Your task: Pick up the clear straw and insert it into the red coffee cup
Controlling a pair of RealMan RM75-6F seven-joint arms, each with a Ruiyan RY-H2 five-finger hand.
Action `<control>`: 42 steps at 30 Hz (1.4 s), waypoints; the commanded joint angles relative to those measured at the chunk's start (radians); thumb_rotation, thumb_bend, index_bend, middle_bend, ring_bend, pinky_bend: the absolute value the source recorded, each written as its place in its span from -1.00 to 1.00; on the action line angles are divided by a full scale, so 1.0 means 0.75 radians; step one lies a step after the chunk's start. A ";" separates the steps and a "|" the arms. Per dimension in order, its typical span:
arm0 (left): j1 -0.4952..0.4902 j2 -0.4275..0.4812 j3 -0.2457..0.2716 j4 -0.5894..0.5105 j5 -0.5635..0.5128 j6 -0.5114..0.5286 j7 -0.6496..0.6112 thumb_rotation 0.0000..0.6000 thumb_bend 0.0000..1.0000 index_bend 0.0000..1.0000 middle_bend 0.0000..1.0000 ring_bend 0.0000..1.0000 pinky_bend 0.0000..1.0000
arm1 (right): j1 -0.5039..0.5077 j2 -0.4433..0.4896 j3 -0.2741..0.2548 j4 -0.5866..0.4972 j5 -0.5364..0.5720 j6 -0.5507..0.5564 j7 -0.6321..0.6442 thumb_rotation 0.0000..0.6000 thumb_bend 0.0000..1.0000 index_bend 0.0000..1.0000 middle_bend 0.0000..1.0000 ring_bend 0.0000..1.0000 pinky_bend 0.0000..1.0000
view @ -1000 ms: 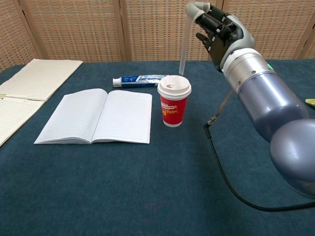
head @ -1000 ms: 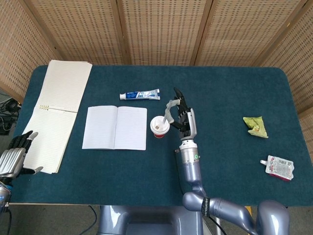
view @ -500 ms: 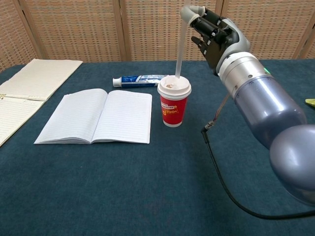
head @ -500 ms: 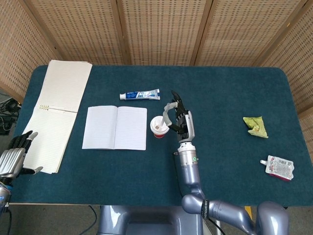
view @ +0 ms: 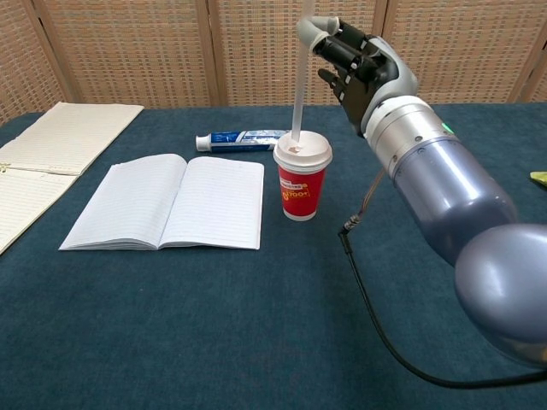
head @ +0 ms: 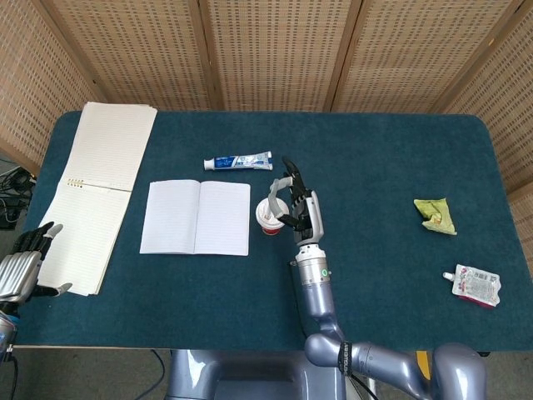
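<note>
Chest view, teal tablecloth [view: 214, 342], wicker screen [view: 128, 51]

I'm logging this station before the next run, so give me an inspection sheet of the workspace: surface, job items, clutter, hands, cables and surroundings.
Surface: table covered in dark blue-green cloth.
Job's things: red coffee cup upright with white lid; clear straw near vertical, its lower end at the lid.
Clutter: open notebook, large notepad, toothpaste tube, green crumpled wrapper, white and red packet.
Hands: right hand pinches the straw partway up; left hand at the table's left edge, holding nothing.
Cables: black cable hanging from the right arm onto the cloth.
Surroundings: woven wooden screens behind.
</note>
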 commanded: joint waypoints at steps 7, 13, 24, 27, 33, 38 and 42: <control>-0.004 0.000 0.001 0.004 -0.003 -0.012 -0.006 1.00 -0.87 -1.00 -1.00 -1.00 -1.00 | 0.009 -0.011 0.009 0.028 0.000 -0.018 0.008 1.00 0.15 0.29 -0.64 -1.00 -1.00; -0.006 0.001 0.002 0.002 -0.005 -0.016 -0.004 1.00 -0.87 -1.00 -1.00 -1.00 -1.00 | 0.010 -0.017 0.009 0.041 0.000 -0.029 0.017 1.00 0.15 0.29 -0.64 -1.00 -1.00; -0.009 -0.001 0.003 0.001 -0.008 -0.022 0.005 1.00 -0.87 -1.00 -1.00 -1.00 -1.00 | 0.005 -0.017 0.004 0.067 -0.004 -0.052 0.038 1.00 0.15 0.29 -0.64 -1.00 -1.00; -0.009 -0.001 0.003 0.002 -0.011 -0.023 0.005 1.00 -0.87 -1.00 -1.00 -1.00 -1.00 | 0.004 -0.018 0.001 0.072 -0.003 -0.058 0.043 1.00 0.15 0.29 -0.64 -1.00 -1.00; -0.010 -0.001 0.003 0.002 -0.012 -0.024 0.006 1.00 -0.87 -1.00 -1.00 -1.00 -1.00 | 0.002 -0.021 -0.001 0.078 -0.001 -0.066 0.049 1.00 0.15 0.29 -0.64 -1.00 -1.00; -0.010 -0.001 0.003 0.001 -0.012 -0.025 0.005 1.00 -0.87 -1.00 -1.00 -1.00 -1.00 | 0.005 -0.024 -0.002 0.095 0.001 -0.080 0.052 1.00 0.14 0.28 -0.64 -1.00 -1.00; -0.011 0.000 0.004 0.001 -0.012 -0.027 0.005 1.00 -0.87 -1.00 -1.00 -1.00 -1.00 | 0.006 -0.026 -0.002 0.103 0.000 -0.084 0.053 1.00 0.15 0.28 -0.64 -1.00 -1.00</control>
